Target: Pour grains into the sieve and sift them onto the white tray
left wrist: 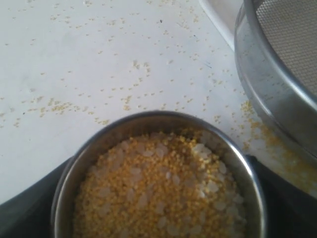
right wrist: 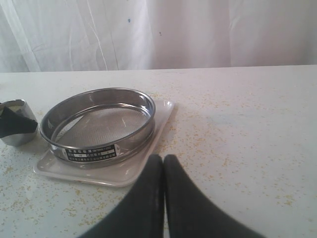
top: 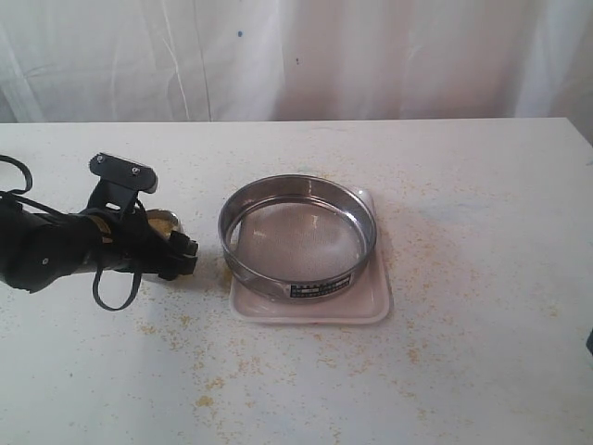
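Note:
The sieve (top: 297, 237), a wide steel ring with a mesh bottom and a dark label, rests on the white tray (top: 310, 309) mid-table; no grains show on its mesh. The grains (left wrist: 158, 188), yellow meal mixed with paler flakes, fill a small steel cup (top: 163, 222) standing upright just left of the sieve. My left gripper (top: 172, 239) is shut on that cup, a dark finger (left wrist: 29, 213) on either side. In the right wrist view my right gripper (right wrist: 163, 162) is shut and empty, near the tray's (right wrist: 148, 154) front corner, with the sieve (right wrist: 96, 124) beyond.
Loose yellow grains (top: 208, 400) lie scattered over the white table, thickest around the tray. A white curtain (top: 296, 56) hangs behind the table's far edge. The sieve wall (left wrist: 270, 94) stands close beside the cup.

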Controlling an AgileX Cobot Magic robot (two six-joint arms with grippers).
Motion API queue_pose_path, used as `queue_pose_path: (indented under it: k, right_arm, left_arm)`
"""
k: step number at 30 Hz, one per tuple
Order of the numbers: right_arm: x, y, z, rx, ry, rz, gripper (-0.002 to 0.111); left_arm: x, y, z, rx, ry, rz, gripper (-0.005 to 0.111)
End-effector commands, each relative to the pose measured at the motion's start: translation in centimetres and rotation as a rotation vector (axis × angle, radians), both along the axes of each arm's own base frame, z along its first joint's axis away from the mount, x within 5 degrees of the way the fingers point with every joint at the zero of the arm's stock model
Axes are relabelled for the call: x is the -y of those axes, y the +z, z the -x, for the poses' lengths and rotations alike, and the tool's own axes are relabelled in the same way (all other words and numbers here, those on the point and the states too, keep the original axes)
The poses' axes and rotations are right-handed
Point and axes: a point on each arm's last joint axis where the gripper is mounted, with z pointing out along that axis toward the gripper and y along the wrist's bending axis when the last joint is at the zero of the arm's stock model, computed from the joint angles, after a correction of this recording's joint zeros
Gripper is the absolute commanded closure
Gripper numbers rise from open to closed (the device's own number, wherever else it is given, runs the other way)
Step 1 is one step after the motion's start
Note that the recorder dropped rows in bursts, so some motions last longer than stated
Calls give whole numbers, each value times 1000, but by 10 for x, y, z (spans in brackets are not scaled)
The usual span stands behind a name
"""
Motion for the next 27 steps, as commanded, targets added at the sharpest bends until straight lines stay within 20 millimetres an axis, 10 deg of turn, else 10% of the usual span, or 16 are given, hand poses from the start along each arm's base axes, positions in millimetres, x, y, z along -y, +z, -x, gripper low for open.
queue_pose_path:
  k: [1, 4, 27]
  right_arm:
    - [0, -2, 0, 0, -2, 10, 108]
    - [0, -2, 0, 0, -2, 10, 108]
    - [0, -2, 0, 0, -2, 10, 108]
  left_arm:
    - [3, -2, 0, -7, 4, 10, 36]
    - [3, 0, -1, 16, 10, 24, 18]
    - [-8, -12, 29, 230, 57, 91, 18]
